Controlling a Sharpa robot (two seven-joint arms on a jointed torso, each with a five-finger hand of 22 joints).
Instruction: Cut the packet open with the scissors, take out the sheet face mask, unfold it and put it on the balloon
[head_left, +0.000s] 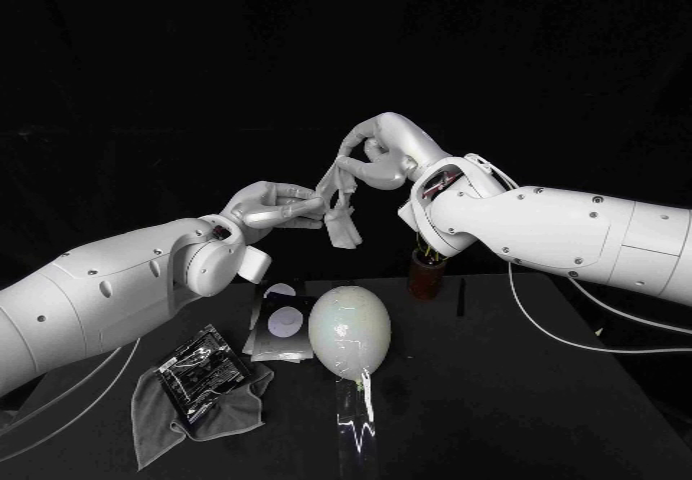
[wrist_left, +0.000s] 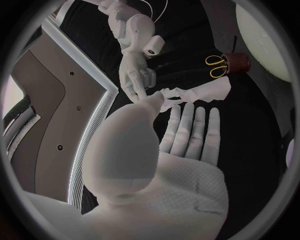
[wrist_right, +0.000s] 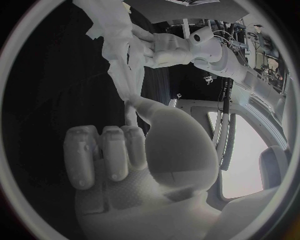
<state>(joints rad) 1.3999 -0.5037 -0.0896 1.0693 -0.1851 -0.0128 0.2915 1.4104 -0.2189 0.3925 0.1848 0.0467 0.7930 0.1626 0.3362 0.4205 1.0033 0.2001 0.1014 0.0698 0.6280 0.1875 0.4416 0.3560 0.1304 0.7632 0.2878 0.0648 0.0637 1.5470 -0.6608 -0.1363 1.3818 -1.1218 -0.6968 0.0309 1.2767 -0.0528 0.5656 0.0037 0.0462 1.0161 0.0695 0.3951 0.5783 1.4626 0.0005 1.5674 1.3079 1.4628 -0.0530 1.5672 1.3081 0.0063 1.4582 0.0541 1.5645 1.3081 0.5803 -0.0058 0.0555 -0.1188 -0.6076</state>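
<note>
Head view: above the tabletop (head_left: 555, 400), with the left hand (head_left: 277, 208) part open beside it, the right hand (head_left: 378, 150) pinches the pale sheet mask (head_left: 343, 215), which hangs crumpled between them. Below it stands the balloon (head_left: 349, 328), with the packet (head_left: 199, 365) lying on a grey cloth (head_left: 180, 418) nearby. Left wrist view: the thumb is at the mask's edge, the other fingers are stretched out, and the scissors (wrist_left: 215, 65) stand in a brown holder (wrist_left: 239, 62). Right wrist view: the thumb tip meets a strip of the mask, the fingers curled.
</note>
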